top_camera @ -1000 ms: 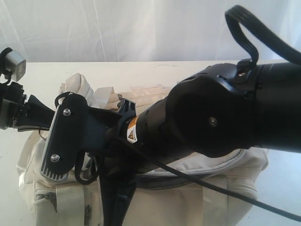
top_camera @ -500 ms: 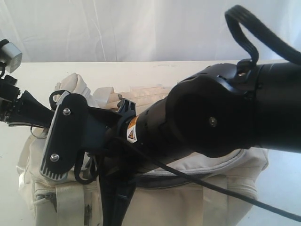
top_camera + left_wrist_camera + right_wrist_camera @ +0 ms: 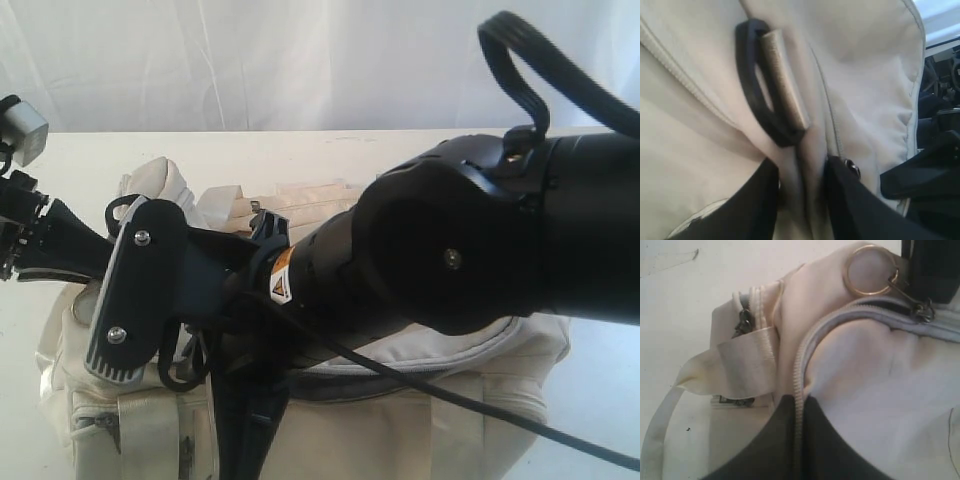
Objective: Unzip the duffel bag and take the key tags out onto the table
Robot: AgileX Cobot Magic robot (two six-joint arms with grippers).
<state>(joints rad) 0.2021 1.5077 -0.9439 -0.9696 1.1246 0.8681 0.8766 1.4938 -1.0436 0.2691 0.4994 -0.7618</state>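
Observation:
The cream duffel bag [image 3: 400,420] lies on the white table [image 3: 340,150], mostly behind my right arm [image 3: 470,240]. My left gripper [image 3: 85,255] is at the bag's left end. In the left wrist view it [image 3: 801,175] is opening around a fold of the bag's cream fabric, just below a black loop with grey webbing [image 3: 775,90]. My right gripper [image 3: 798,401] is shut on the zip edge of the curved flap [image 3: 805,355]. A zip pull [image 3: 922,312] and a gold ring [image 3: 867,270] sit further along that zip. The key tags are hidden.
A pale webbing strap [image 3: 735,370] trails off the bag's end onto the table [image 3: 670,300]. A black cable [image 3: 450,395] crosses the bag's front. White curtain hangs behind the table's far edge.
My left gripper has opened a little at the bag's left end. The right arm has stayed still.

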